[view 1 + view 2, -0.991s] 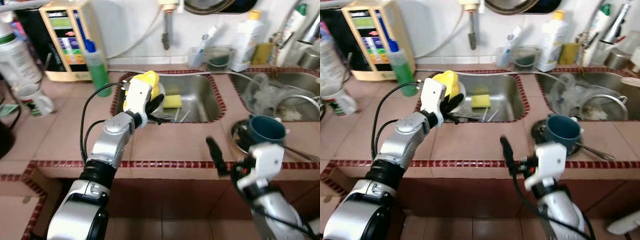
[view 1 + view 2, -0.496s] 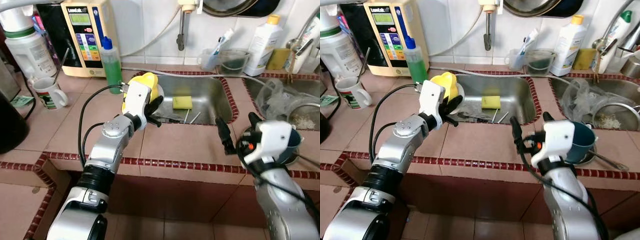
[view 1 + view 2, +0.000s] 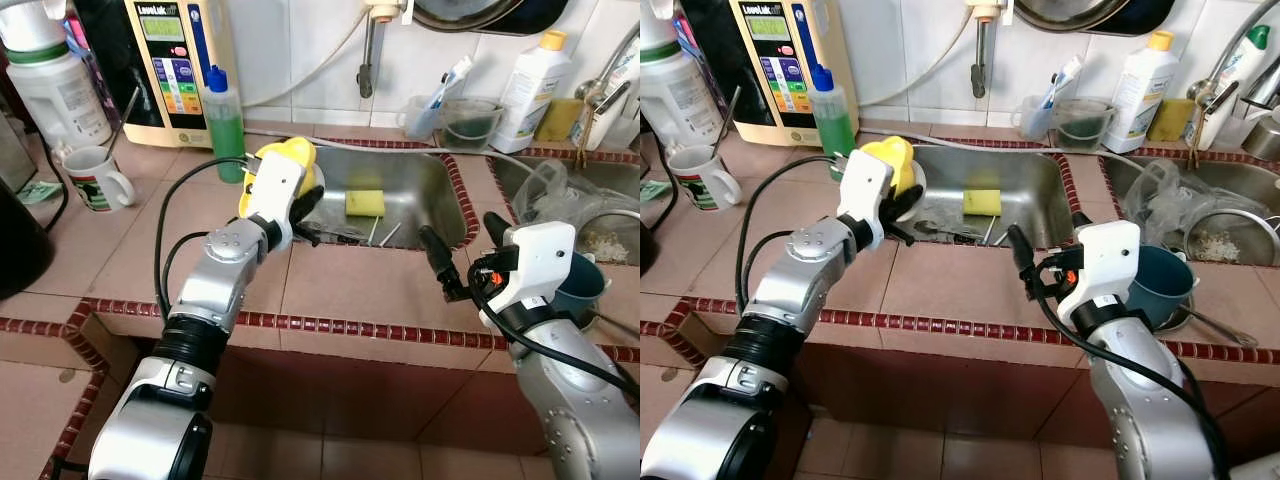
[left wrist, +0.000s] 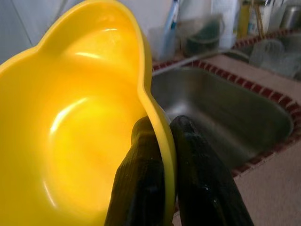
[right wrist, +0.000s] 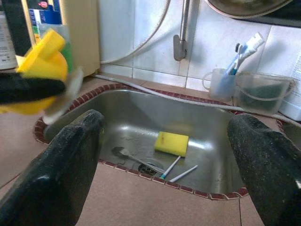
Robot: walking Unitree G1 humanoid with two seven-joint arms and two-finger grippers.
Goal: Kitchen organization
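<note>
Here, left gripper (image 4: 164, 155) jaws clamping yellow bowl (image 3: 283, 165), right gripper (image 5: 164, 155) jaws apart, sponge (image 5: 171, 143) in sink (image 3: 420, 215)

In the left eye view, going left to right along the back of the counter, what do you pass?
White mug → green bottle → yellow bowl held in the left claw → yellow sponge in the sink → clear toothbrush cup → white bottle.

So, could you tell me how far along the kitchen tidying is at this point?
Little looks finished. In hand: the left gripper is shut on the rim of the yellow bowl, held at the sink's left edge. The right gripper is open, facing the basin. Left to do: a yellow sponge, a spoon and thin utensils lie in the sink, and a blue cup sits by the right arm.
</note>
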